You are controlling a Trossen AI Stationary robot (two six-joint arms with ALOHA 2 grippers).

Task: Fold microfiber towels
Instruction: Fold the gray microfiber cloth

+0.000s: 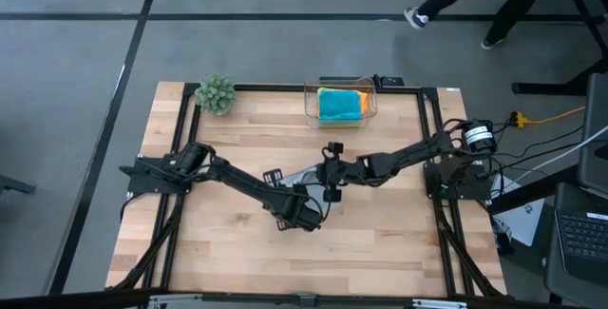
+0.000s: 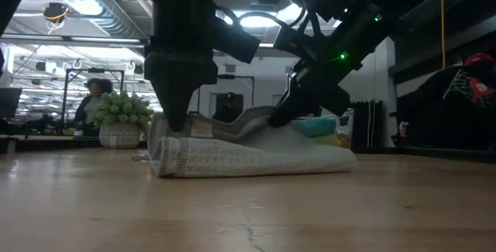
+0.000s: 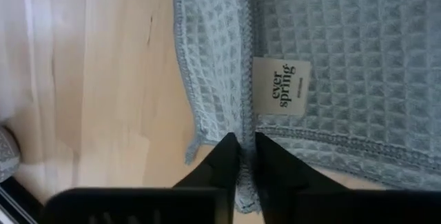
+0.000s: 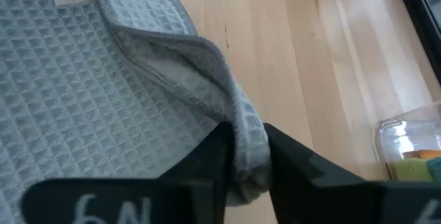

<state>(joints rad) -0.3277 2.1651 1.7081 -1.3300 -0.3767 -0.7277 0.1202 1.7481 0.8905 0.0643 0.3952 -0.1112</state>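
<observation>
The light grey towel [image 3: 344, 58] lies folded mid-table; its sewn tag [image 3: 281, 86] reads "ever spring". At the table's [image 1: 228, 252] far edge a clear plastic box [image 1: 339, 105] holds folded turquoise, orange and green towels [image 1: 340, 106]. Both arms reach to the centre: the left gripper [image 3: 247, 156] pinches the towel's hem, and the right gripper [image 4: 246, 148] clamps a raised fold.
</observation>
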